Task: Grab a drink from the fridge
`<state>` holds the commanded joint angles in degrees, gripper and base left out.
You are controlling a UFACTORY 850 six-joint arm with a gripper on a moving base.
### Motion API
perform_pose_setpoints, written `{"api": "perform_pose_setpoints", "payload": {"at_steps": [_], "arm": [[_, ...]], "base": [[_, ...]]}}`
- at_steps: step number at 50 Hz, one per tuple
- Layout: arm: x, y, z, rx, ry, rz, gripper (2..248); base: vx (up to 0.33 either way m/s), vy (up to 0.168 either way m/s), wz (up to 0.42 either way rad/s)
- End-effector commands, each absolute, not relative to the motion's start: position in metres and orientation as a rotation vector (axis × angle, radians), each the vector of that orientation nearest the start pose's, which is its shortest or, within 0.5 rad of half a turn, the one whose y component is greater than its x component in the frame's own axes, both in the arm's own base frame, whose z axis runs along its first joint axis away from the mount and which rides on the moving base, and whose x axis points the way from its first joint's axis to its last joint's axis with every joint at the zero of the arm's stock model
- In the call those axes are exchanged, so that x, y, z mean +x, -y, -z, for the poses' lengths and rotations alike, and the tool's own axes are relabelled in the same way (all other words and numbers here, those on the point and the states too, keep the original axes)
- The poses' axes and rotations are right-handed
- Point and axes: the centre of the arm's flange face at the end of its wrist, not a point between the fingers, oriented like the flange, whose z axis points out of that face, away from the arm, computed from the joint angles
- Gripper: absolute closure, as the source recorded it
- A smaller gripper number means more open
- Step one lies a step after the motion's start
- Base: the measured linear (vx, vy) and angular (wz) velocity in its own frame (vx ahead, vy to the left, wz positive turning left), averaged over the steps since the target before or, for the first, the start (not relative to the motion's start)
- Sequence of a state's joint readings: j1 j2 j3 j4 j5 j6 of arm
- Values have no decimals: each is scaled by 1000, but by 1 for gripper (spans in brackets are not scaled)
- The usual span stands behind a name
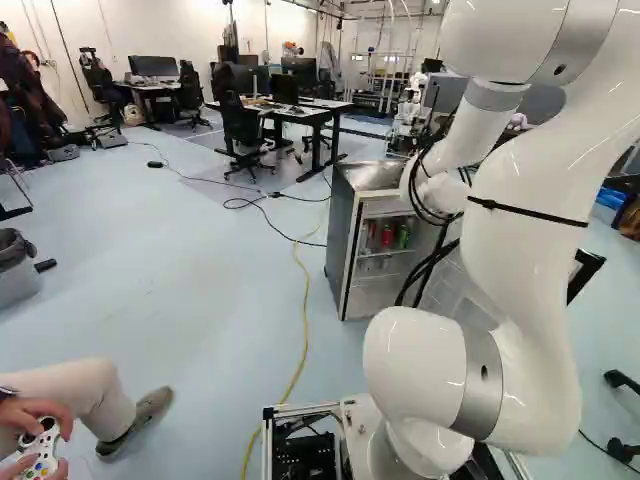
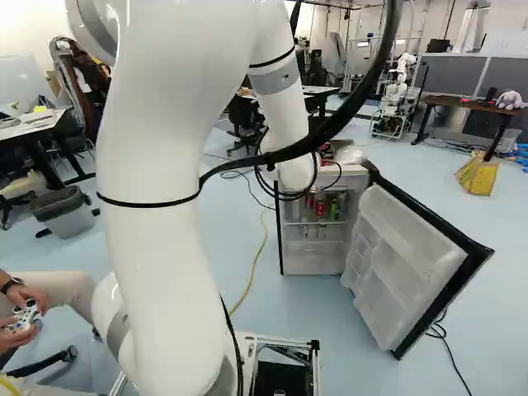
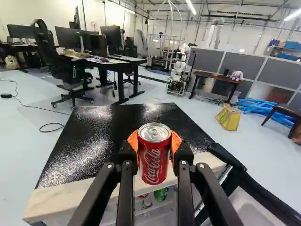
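Observation:
In the wrist view my gripper [image 3: 154, 145] is shut on a red drink can [image 3: 154, 162], an orange pad on each side of it. The can stands upright between the fingers, above the front edge of the fridge's black top [image 3: 101, 141]. In both base views the arm's wrist hides most of the gripper. The fridge [image 1: 345, 240] is open, its door [image 2: 404, 256] swung out to the right in the right base view. Inside, red cans [image 1: 387, 236] and a green can [image 1: 402, 237] stand on a shelf, also partly visible below the held can.
Another robot [image 3: 179, 70] stands in the background. Desks [image 1: 300, 108] with monitors and office chairs [image 3: 70, 70] are beyond the fridge. A yellow cable [image 1: 305, 310] runs along the floor left of the fridge. A yellow stand [image 2: 477, 176] is behind the door, to the right.

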<state>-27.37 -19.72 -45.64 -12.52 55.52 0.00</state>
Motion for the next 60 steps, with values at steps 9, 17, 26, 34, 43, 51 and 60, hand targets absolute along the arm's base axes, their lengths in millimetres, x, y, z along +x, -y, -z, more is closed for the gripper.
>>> {"api": "perform_pose_setpoints", "payload": {"at_steps": [9, 17, 26, 34, 43, 51, 60], "arm": [[492, 227, -400, -2580, -295, 2181, 162], [496, 218, -400, -2570, -306, 2180, 162], [501, 207, -400, -2559, -306, 2176, 162], [506, 197, -400, -2549, -298, 2173, 162], [513, 192, -399, -2541, -286, 2173, 162], [519, 192, -399, -2536, -280, 2175, 162], [525, 192, -398, -2533, -275, 2178, 162]], "base": [[0, 0, 0], [0, 0, 0], [0, 0, 0], [0, 0, 0], [0, 0, 0], [0, 0, 0], [0, 0, 0]]}}
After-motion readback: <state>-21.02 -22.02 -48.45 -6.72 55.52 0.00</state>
